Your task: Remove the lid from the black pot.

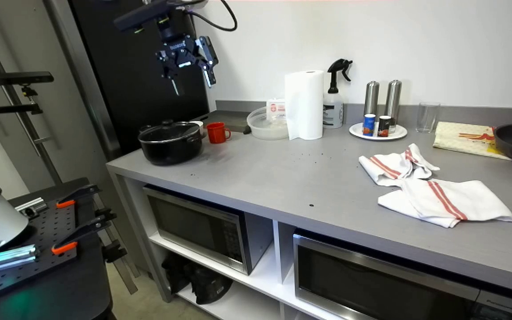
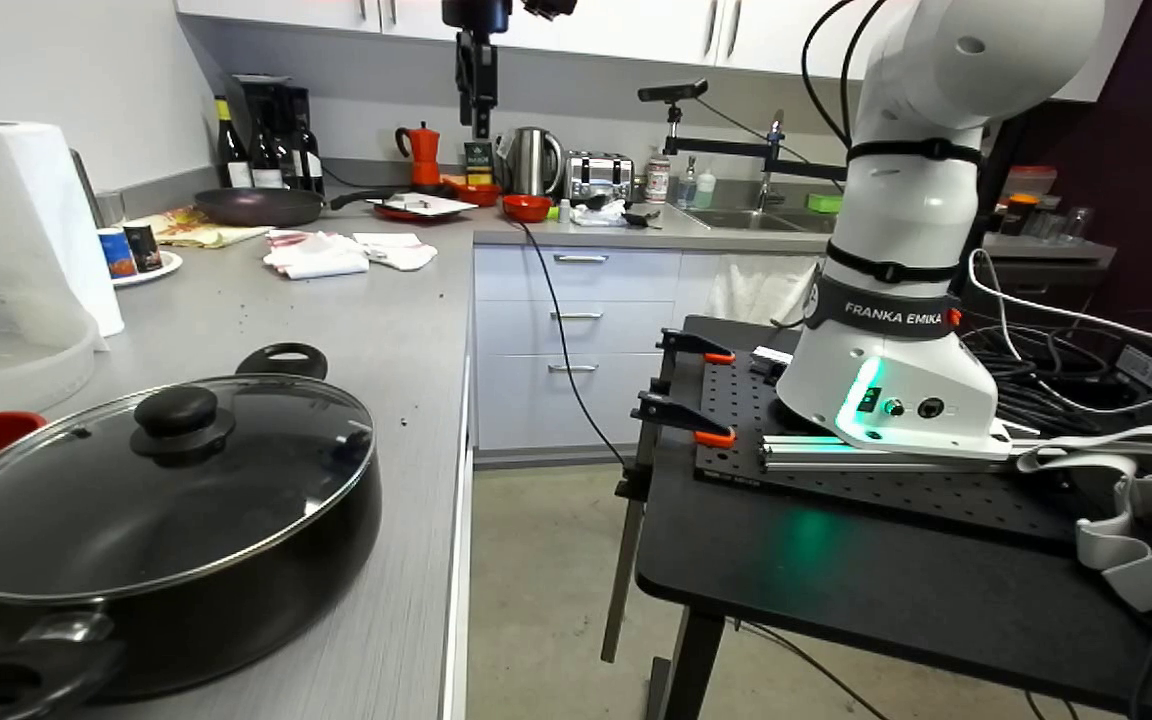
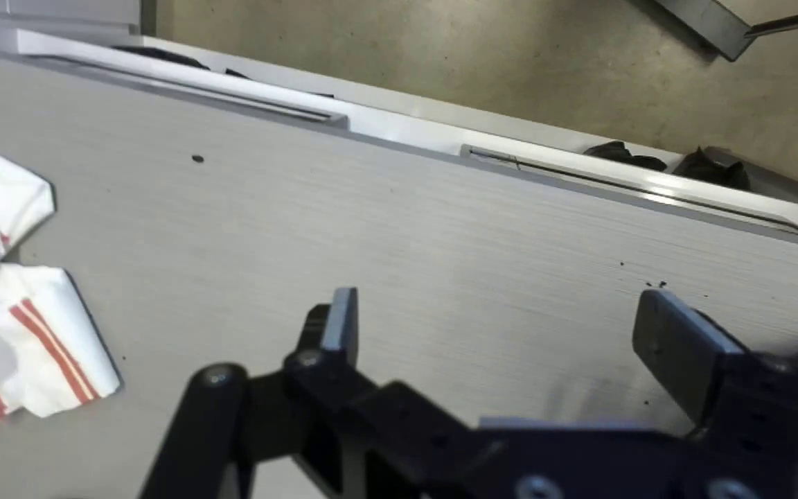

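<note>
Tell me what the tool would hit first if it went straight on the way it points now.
Most likely the counter: the wrist view shows its grey top ahead of the open tool. Depth is hard to judge, so the exact landing spot is uncertain.

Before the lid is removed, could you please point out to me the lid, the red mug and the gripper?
Lid (image 2: 161,490): in an exterior view, on its glass.
Red mug (image 1: 216,133): in an exterior view, on its outer wall.
Gripper (image 3: 501,315): in the wrist view, midway between its fingertips.
</note>
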